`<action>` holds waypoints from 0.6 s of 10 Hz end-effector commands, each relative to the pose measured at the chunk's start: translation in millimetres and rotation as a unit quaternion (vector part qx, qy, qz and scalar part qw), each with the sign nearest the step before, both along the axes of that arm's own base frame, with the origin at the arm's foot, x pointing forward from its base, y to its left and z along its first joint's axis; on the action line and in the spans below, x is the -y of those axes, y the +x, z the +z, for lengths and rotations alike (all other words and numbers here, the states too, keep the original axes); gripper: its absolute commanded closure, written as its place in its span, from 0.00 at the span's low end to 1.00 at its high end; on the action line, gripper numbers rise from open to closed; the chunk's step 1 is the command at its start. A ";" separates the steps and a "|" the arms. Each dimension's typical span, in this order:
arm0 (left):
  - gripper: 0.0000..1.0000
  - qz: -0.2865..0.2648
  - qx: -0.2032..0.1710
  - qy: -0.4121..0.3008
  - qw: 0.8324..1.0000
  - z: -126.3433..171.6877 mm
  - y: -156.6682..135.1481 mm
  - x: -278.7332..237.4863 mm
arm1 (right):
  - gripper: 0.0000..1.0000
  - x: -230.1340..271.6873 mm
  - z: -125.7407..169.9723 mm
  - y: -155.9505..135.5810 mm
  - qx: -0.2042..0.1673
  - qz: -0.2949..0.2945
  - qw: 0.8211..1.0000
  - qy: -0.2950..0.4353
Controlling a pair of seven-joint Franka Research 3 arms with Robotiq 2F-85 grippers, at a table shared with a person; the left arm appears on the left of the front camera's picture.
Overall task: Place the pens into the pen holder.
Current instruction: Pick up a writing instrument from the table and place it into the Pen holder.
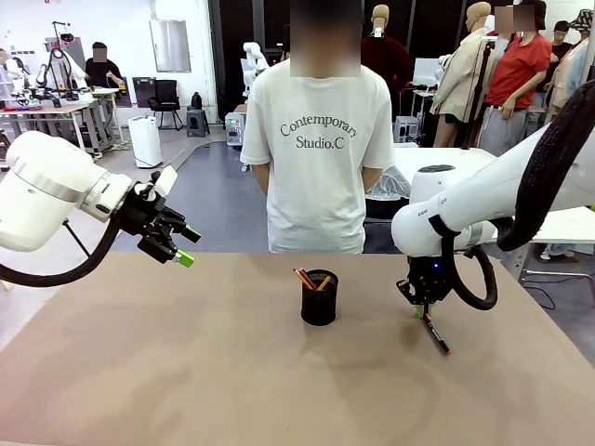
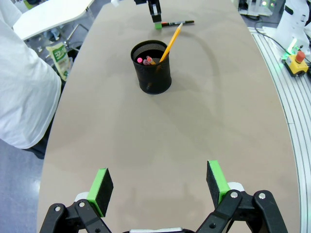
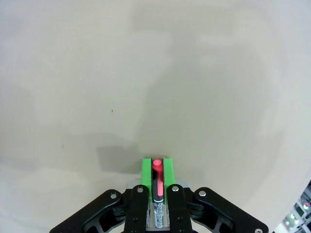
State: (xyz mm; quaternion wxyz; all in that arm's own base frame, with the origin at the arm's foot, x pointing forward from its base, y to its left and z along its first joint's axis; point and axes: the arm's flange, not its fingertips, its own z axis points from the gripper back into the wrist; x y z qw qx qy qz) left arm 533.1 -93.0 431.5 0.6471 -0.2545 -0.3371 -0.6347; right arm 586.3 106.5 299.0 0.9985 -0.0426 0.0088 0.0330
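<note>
The black mesh pen holder (image 1: pixel 319 297) stands mid-table, with the yellow-orange pen (image 2: pixel 170 43) and the pinkish-red pen (image 2: pixel 148 60) leaning inside it (image 2: pixel 151 67). The black pen with a red tip (image 1: pixel 434 332) lies on the table to the holder's right. My right gripper (image 1: pixel 420 310) is down at its end, shut on it; in the right wrist view the red tip (image 3: pixel 157 165) sits pinched between the green pads (image 3: pixel 146 174). My left gripper (image 1: pixel 181 246) hangs open above the table's far left, its fingers (image 2: pixel 102 187) spread wide with nothing between them.
A person in a white T-shirt (image 1: pixel 321 149) stands at the far edge behind the holder. The brown tabletop (image 1: pixel 186 372) stretches bare around the holder. A red emergency button (image 2: pixel 297 60) sits beyond the table's edge in the left wrist view.
</note>
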 end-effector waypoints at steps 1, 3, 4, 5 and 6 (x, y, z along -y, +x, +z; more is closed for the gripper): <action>0.00 0.001 -0.004 -0.003 1.000 3.0 -1.5 -1.5 | 1.00 -2.5 5.7 -9.7 -0.004 -0.006 1.000 -0.003; 0.00 0.001 -0.004 -0.003 1.000 3.0 -1.5 -1.5 | 1.00 -10.5 15.6 -9.5 0.006 -0.007 0.999 0.031; 0.00 0.001 -0.004 -0.003 1.000 3.0 -1.5 -1.5 | 1.00 -14.7 31.1 -6.0 0.023 -0.009 0.994 0.104; 0.00 0.001 -0.004 -0.003 1.000 3.0 -1.5 -1.5 | 1.00 -16.0 49.3 -3.5 0.057 -0.014 0.979 0.196; 0.00 0.001 -0.004 -0.003 1.000 3.0 -1.5 -1.5 | 1.00 -15.6 62.8 -0.9 0.072 -0.013 0.964 0.255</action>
